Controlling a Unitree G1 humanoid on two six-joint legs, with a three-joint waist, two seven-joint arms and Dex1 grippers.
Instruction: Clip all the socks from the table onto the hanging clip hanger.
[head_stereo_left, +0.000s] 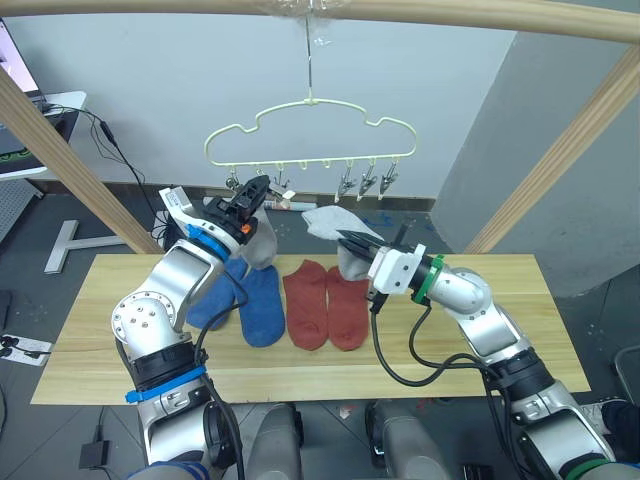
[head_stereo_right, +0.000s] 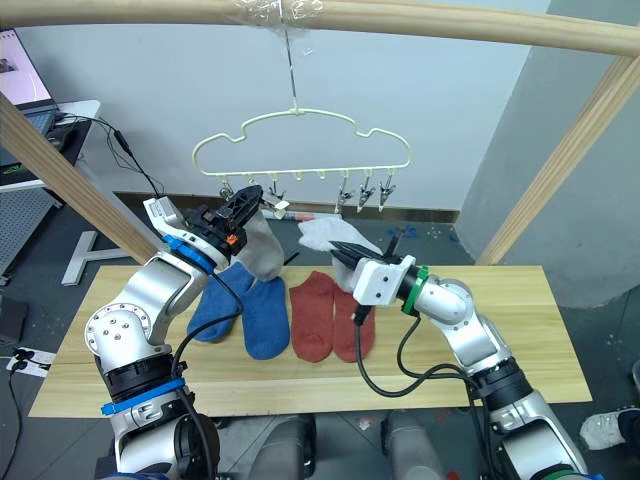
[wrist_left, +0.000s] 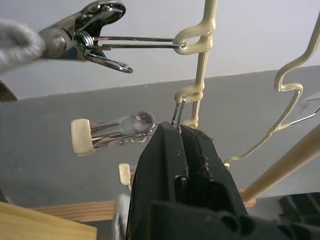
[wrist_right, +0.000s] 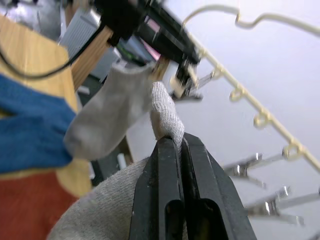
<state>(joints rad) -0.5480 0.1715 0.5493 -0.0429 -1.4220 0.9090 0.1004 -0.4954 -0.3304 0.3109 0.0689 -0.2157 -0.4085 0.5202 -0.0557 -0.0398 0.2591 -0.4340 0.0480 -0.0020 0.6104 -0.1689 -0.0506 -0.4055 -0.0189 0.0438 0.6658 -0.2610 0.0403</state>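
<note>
The pale yellow clip hanger (head_stereo_left: 300, 160) hangs from a wooden pole above the table (head_stereo_left: 500, 330). My left gripper (head_stereo_left: 258, 188) is raised to the hanger's left end and shut on a metal clip (wrist_left: 115, 130). Beside it a light grey sock (head_stereo_left: 262, 242) dangles from the neighbouring clip (wrist_left: 80, 30). My right gripper (head_stereo_left: 348, 240) is lifted over the table's middle, shut on a second grey sock (head_stereo_left: 328, 220) whose tip points toward the hanger. Two blue socks (head_stereo_left: 262, 305) and two rust red socks (head_stereo_left: 305, 300) lie flat on the table.
Three free clips (head_stereo_left: 367, 183) hang on the hanger's right half. Slanted wooden frame poles (head_stereo_left: 560, 170) rise at both sides of the table. A cable (head_stereo_left: 400, 375) loops under my right forearm. Bare tabletop lies right of the red socks.
</note>
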